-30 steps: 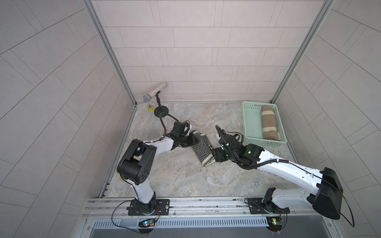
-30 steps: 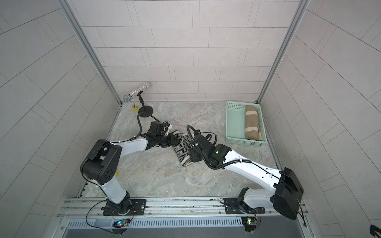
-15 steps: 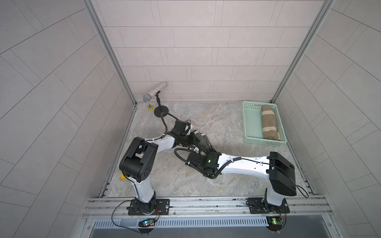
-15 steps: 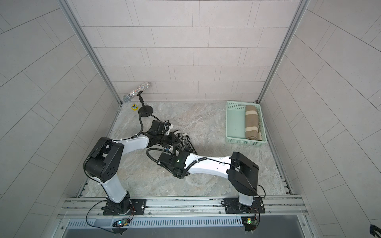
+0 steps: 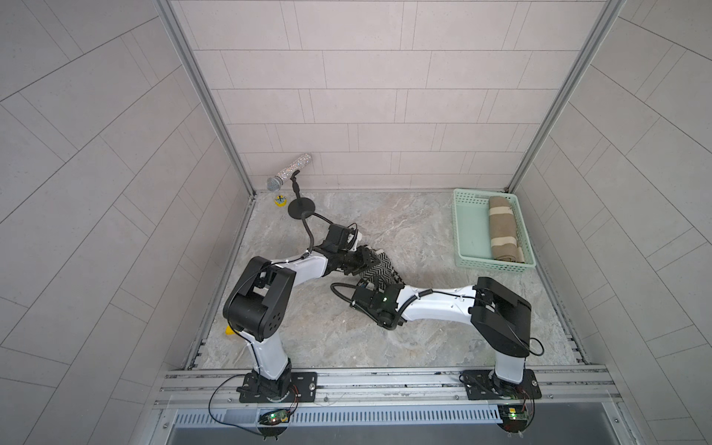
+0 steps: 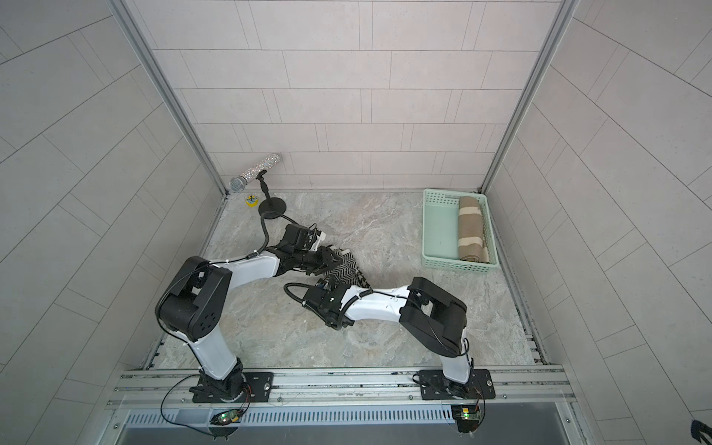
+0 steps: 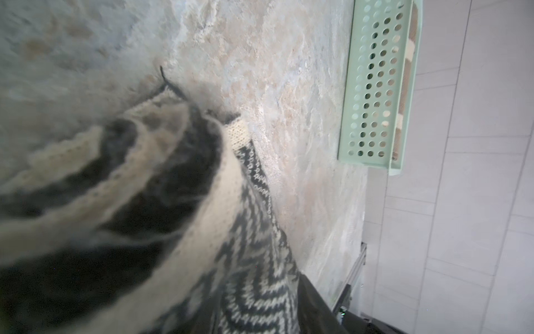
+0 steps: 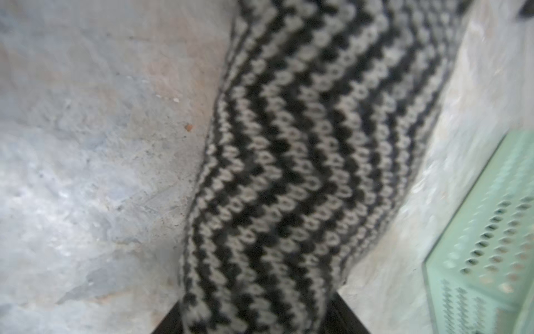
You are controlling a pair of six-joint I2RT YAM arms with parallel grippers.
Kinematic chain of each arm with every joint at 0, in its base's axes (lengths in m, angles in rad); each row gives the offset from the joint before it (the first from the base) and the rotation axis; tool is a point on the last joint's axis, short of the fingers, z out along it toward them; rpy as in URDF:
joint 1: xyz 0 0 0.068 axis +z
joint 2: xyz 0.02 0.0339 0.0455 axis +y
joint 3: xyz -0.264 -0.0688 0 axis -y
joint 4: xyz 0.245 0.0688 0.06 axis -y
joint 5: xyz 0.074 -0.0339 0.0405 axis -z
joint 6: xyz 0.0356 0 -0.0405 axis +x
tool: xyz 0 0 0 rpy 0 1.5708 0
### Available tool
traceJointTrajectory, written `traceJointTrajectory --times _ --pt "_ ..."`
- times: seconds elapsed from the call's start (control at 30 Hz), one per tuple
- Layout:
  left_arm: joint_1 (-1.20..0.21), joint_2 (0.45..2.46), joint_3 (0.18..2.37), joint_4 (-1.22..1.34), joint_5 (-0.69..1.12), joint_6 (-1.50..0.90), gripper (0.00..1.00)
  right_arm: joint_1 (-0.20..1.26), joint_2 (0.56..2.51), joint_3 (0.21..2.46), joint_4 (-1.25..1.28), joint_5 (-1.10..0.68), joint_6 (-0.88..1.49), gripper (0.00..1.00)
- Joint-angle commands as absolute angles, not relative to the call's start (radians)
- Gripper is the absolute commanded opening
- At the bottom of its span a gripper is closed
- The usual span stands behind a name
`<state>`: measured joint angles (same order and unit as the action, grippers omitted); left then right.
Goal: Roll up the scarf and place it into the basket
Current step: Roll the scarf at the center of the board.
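Midway across the marble tabletop (image 5: pixel 424 327), the black-and-cream chevron-knit scarf (image 5: pixel 379 269) is seen rolled into a loose bundle, well apart from the mint-green basket (image 5: pixel 462 231) in the far corner on the right arm's side. The left gripper (image 5: pixel 364 262) is set at one end of the roll and the right gripper (image 5: pixel 375 287) at the other. Black jaw parts are seen on both sides of the knit in the right wrist view, but whether either tool is clenched on it cannot be told. The spiral end is shown slack in the left wrist view, with a cream edge (image 7: pixel 235 134) lying free. If lifted with a weak hold, the roll could be unwound or dropped, and sagging knit could be snagged on the basket rim. One side of the basket is taken by a beige striped roll (image 5: pixel 502 231), so the scarf could be left resting on it.
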<state>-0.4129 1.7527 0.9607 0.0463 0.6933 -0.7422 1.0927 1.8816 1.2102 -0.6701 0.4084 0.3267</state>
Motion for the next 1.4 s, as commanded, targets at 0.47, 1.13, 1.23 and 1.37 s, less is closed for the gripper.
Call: traceJointTrajectory --times 0.47,1.13,1.23,1.37 --pt "-0.415 1.511 0.878 -0.256 0.493 -0.66 0.66 0.854 1.706 0.968 -0.406 -0.305 0.614 0.28" --pt "-0.548 1.833 1.02 -0.193 0.506 -0.64 0.72 0.733 1.574 0.89 -0.341 -0.45 0.69 0.65" --pt "-0.553 1.825 1.034 -0.238 0.477 -0.618 0.71 0.697 1.486 0.877 -0.347 -0.454 0.731 0.73" --pt "-0.56 1.813 1.049 -0.266 0.453 -0.607 0.71 0.647 1.388 0.856 -0.344 -0.423 0.8 0.9"
